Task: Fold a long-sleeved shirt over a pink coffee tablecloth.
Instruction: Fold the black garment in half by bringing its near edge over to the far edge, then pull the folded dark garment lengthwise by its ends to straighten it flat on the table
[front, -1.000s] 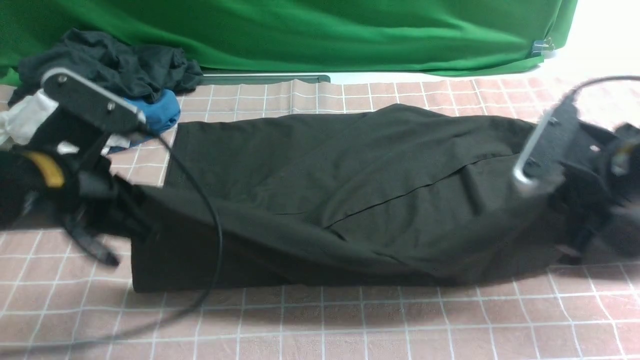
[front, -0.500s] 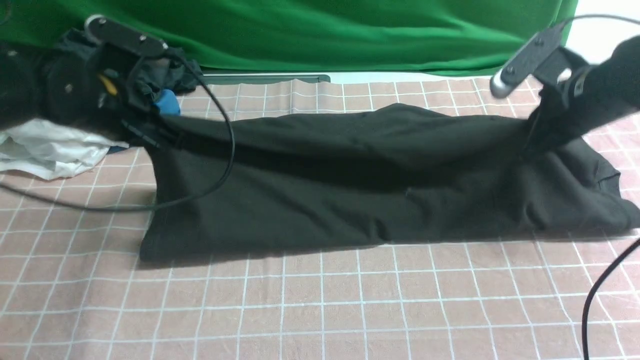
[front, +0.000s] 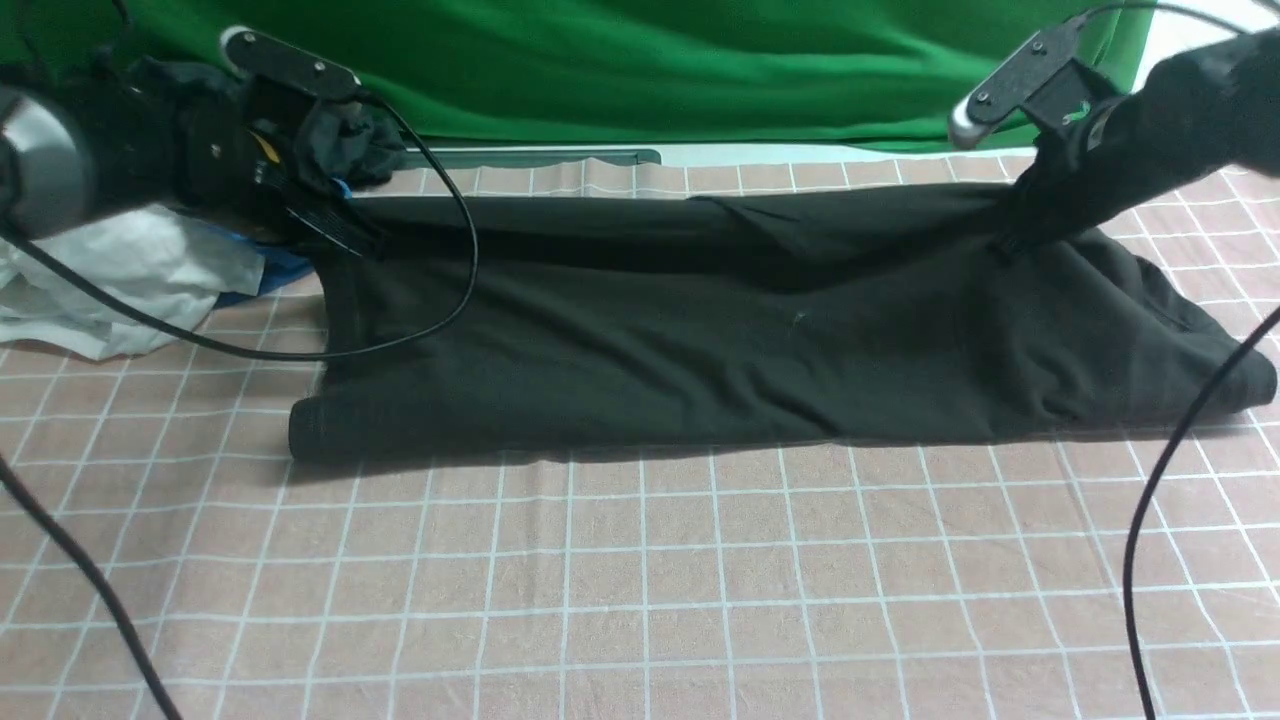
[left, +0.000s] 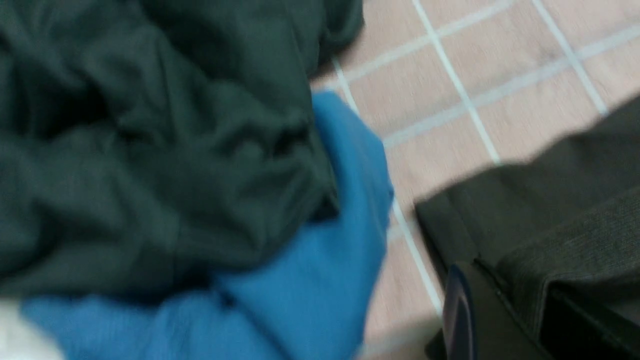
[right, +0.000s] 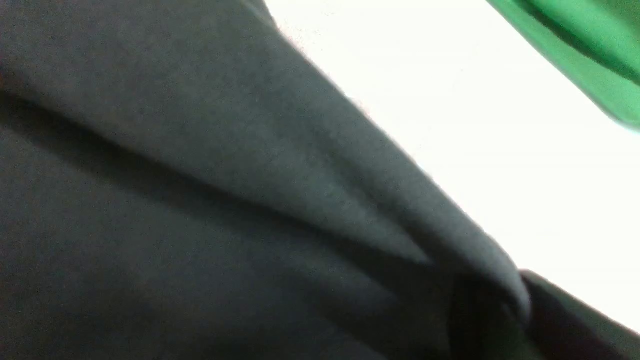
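Long-sleeved shirt (front: 700, 340) lies as a long dark band across the far half of the pink coffee tablecloth (front: 640, 580), doubled lengthwise, its near edge a rounded fold and its far edge drawn in a straight line between the two arms. The step in hand looks like the end of this lengthwise fold: the carried edge is being laid down on the far side. Next, I judge, both ends must be let go and the arms lifted clear without dragging the layers, before any crosswise fold. The left arm reaches in low from the left, and the left end effector (front: 345, 232) is pinched narrow on the shirt's hem, just beside the heap of garments (front: 340, 140). The right arm slants down from the right; cloth rises to the right end effector (front: 1010, 238), but its jaws are buried, so I cannot tell whether they clamp.
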